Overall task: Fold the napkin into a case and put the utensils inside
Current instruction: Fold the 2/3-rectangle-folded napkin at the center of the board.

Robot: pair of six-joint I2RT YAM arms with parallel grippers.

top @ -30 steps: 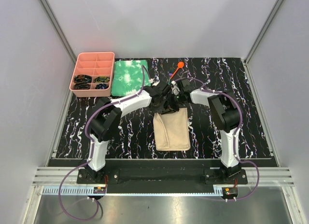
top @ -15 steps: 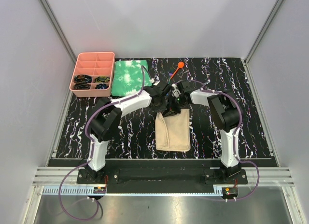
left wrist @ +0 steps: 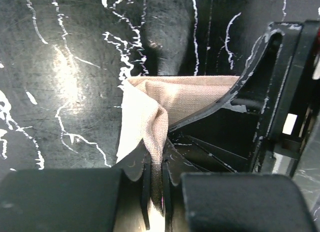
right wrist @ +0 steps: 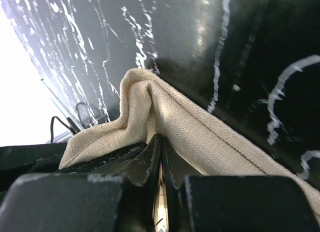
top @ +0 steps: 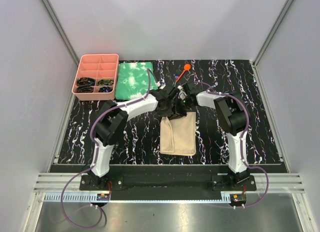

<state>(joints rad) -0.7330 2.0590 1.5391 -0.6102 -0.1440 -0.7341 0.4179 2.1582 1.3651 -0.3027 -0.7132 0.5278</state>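
Observation:
The tan napkin (top: 178,137) lies folded on the black marbled table, long side running toward me. Both grippers meet at its far edge. My left gripper (top: 167,113) is shut on a raised fold of the napkin (left wrist: 150,104) near its far left corner, and the cloth runs down between the jaws (left wrist: 156,159). Just to its right, my right gripper (top: 183,111) is shut on a bunched ridge of the napkin (right wrist: 200,137), its tips (right wrist: 160,141) pinching the cloth. An orange spoon (top: 186,67) lies on the table behind the grippers, not held.
A green-and-white mottled cloth (top: 133,80) lies at the back left of the table. To its left stands a pink compartment tray (top: 96,62) holding dark items in its near cells. The right gripper's black finger (left wrist: 260,87) crowds the left wrist view.
My right gripper has closed onto the napkin's far edge and drawn slightly toward the left gripper. The left gripper kept its grip, and the far edge has bunched up a little.

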